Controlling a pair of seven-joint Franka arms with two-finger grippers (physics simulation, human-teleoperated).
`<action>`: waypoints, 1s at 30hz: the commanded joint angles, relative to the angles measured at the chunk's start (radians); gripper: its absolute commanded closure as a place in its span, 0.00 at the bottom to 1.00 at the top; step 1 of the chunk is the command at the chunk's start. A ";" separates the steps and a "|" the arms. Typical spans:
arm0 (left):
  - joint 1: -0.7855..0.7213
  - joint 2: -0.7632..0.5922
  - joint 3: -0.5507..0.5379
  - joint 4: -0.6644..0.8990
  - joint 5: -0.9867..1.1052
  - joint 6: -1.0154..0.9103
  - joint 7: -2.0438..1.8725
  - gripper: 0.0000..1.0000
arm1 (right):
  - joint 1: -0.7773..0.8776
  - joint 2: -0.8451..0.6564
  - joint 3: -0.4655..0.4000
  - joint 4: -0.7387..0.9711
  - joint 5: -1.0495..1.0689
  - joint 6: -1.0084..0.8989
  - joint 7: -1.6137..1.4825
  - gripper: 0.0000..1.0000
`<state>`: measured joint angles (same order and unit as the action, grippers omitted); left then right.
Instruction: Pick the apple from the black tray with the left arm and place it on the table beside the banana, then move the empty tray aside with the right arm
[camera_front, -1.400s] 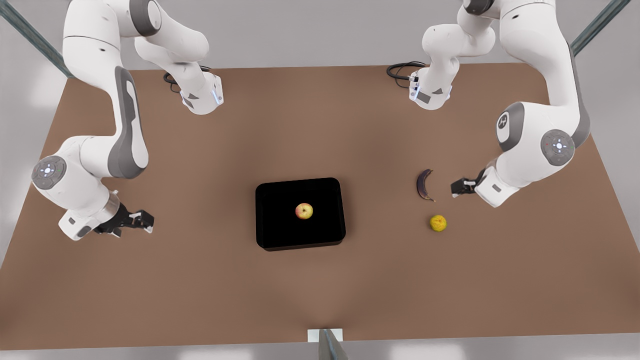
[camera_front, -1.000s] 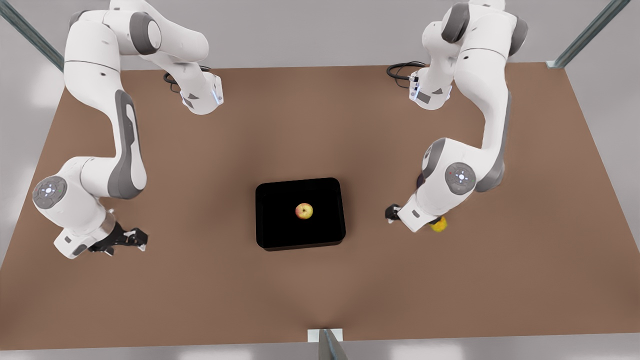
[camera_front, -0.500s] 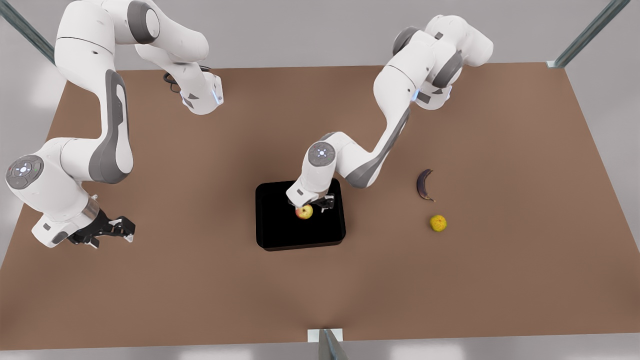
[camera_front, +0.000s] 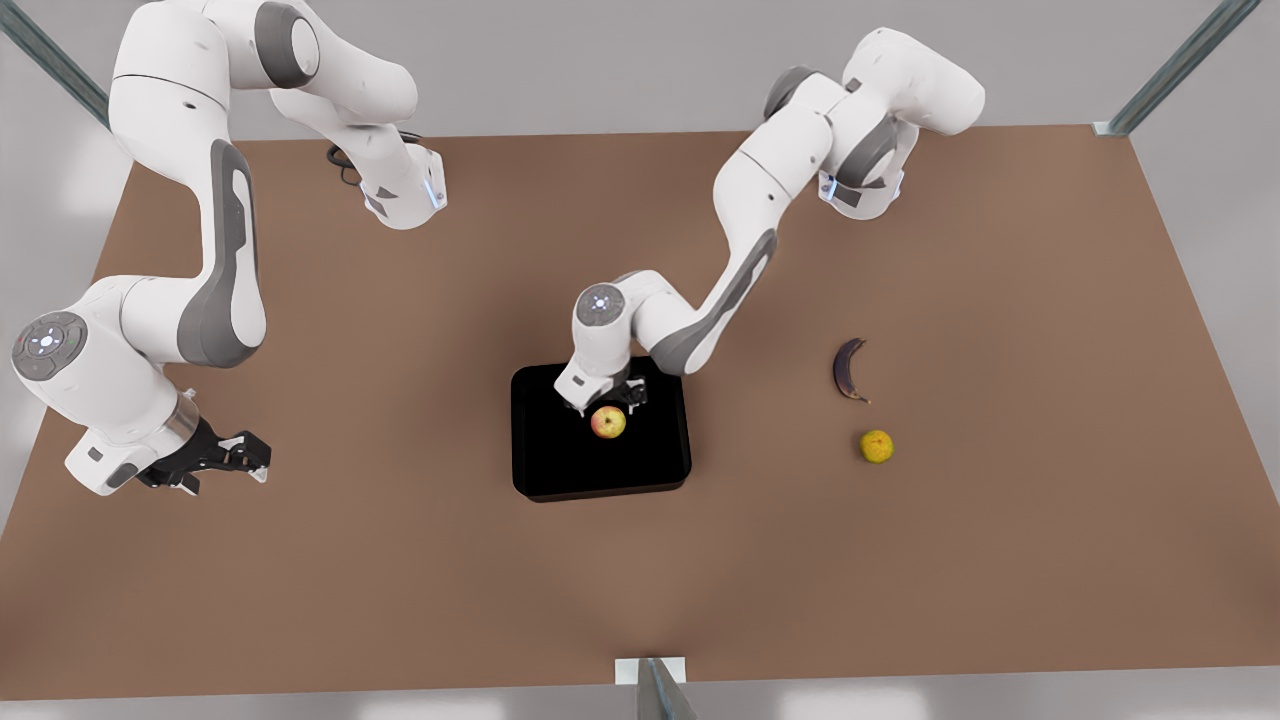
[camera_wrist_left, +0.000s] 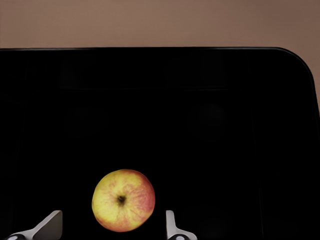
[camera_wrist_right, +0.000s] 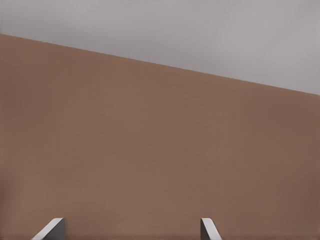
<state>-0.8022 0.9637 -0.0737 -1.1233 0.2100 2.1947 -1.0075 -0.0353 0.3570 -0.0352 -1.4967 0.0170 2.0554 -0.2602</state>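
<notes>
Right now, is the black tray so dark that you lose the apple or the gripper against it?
Front view: the apple stands out brightly on the black tray; the left gripper blends into it. Left wrist view: tray interior featureless black, white fingertips clear.

Our left gripper (camera_front: 606, 399) reaches in low; our right gripper (camera_front: 232, 459) waits off to the side.

Our left arm (camera_front: 740, 230) stretches forward, elbow bent, wrist tipped down, fingers (camera_wrist_left: 50, 225) spread wide. Our right arm (camera_front: 200, 260) hangs folded, its fingers (camera_wrist_right: 52, 228) parted too, pointing toward the left gripper's side.
</notes>
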 joint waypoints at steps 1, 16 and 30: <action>-0.002 0.015 0.000 -0.001 0.034 0.051 -0.217 0.00 | 0.000 -0.001 0.000 0.001 0.001 -0.001 -0.014 0.00; 0.001 0.073 0.009 -0.023 0.065 0.189 -0.257 0.00 | 0.000 0.000 0.000 0.001 0.000 -0.001 -0.014 0.00; 0.069 -0.259 0.002 -0.257 0.003 -0.046 -0.127 0.28 | 0.012 -0.001 0.020 0.001 0.005 -0.006 -0.011 0.00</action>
<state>-0.7364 0.7270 -0.0720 -1.3685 0.2573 2.2594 -1.1992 -0.0262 0.3555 -0.0196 -1.4962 0.0162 2.0500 -0.2689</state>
